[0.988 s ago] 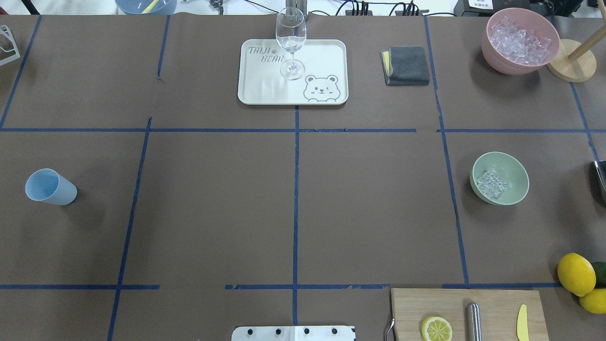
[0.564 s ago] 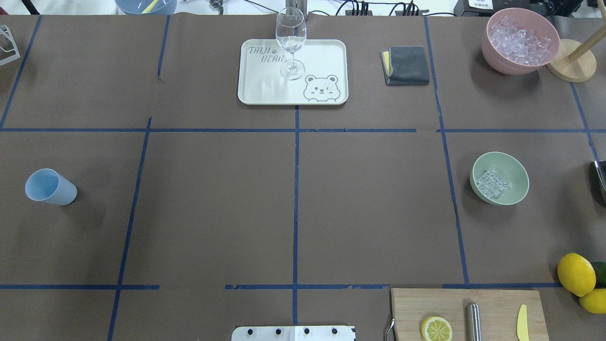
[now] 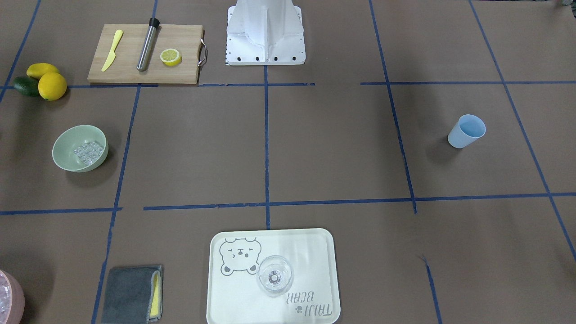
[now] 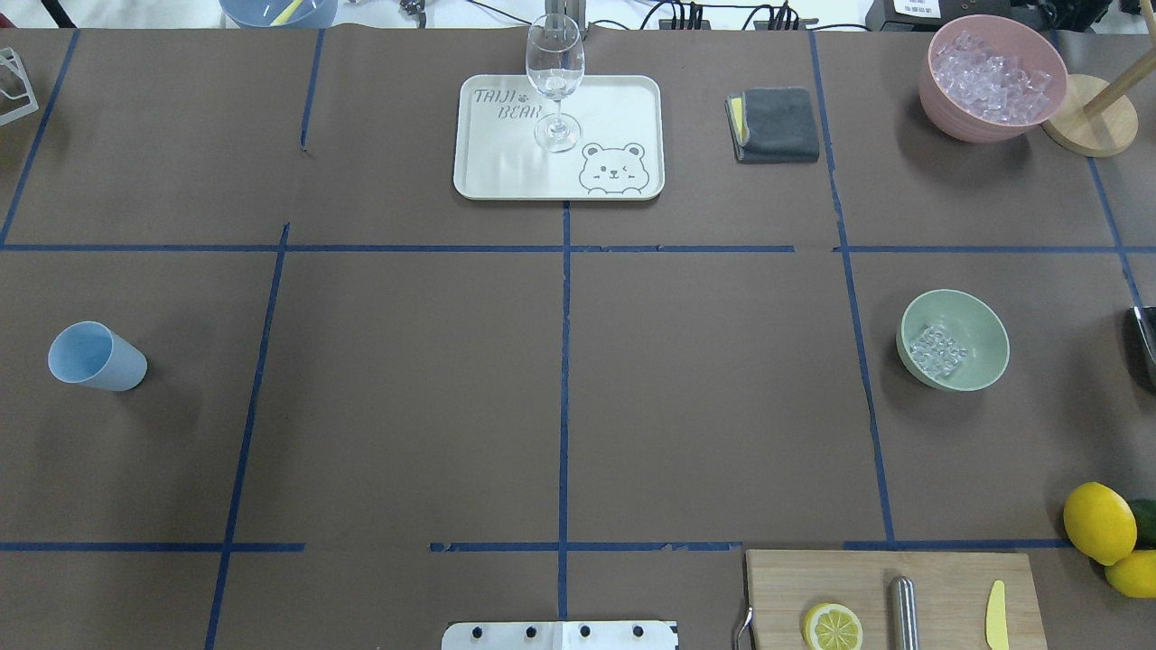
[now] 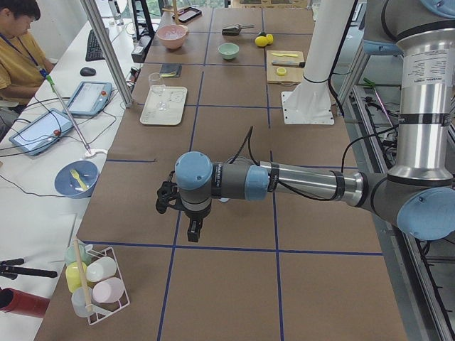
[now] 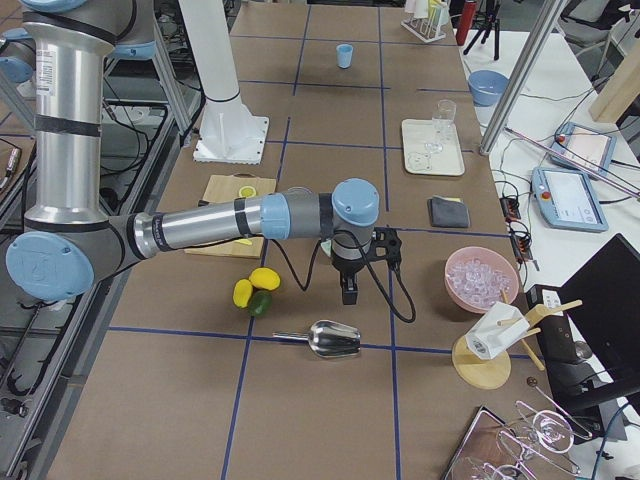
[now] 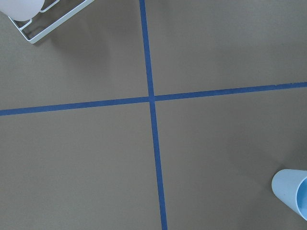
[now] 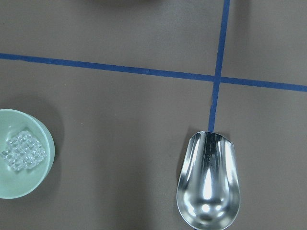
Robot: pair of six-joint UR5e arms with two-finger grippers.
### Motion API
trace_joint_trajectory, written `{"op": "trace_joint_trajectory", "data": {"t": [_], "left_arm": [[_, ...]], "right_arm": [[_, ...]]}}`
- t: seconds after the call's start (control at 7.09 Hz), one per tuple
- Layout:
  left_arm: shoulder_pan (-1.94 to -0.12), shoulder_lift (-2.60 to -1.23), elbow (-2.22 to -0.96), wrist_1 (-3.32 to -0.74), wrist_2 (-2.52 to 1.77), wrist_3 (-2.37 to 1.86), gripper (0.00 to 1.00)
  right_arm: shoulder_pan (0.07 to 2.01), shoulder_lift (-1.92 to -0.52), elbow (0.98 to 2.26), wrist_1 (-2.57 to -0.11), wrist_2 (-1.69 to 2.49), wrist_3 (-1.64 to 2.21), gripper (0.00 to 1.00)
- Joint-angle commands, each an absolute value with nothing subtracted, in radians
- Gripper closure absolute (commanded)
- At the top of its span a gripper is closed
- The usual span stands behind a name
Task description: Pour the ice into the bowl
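Observation:
The pale sage-green bowl (image 4: 983, 327) stands on the right side of the table, with a small heap of clear ice cubes (image 4: 936, 350) in its bottom. It also shows in the front view (image 3: 63, 152) and at the left edge of the right wrist view (image 8: 21, 188), with the ice (image 8: 23, 151) inside. My right gripper (image 6: 348, 292) hangs over the table near the bowl and shows only in the right side view. My left gripper (image 5: 193, 231) hangs near the blue cup (image 4: 95, 357) and shows only in the left side view. I cannot tell whether either is open or shut.
A metal scoop (image 8: 208, 182) lies empty to the right of the bowl. A pink container (image 4: 939, 101) full of ice stands at the back right. A tray (image 4: 614, 99) with a wine glass (image 4: 554, 81), a grey cloth (image 4: 777, 125), a cutting board (image 4: 939, 578) and lemons (image 4: 1099, 523) are around.

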State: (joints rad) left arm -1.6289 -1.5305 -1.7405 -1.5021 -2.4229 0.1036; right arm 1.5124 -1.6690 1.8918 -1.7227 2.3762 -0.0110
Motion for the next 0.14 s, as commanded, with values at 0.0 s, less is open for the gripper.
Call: {"op": "trace_joint_trajectory", "data": {"t": [0.0], "left_arm": [[-1.628, -1.557, -1.733, -1.505, -2.418, 0.109, 0.00]], "right_arm": [[1.513, -1.669, 1.891, -1.723, 2.376, -0.009, 0.00]]}}
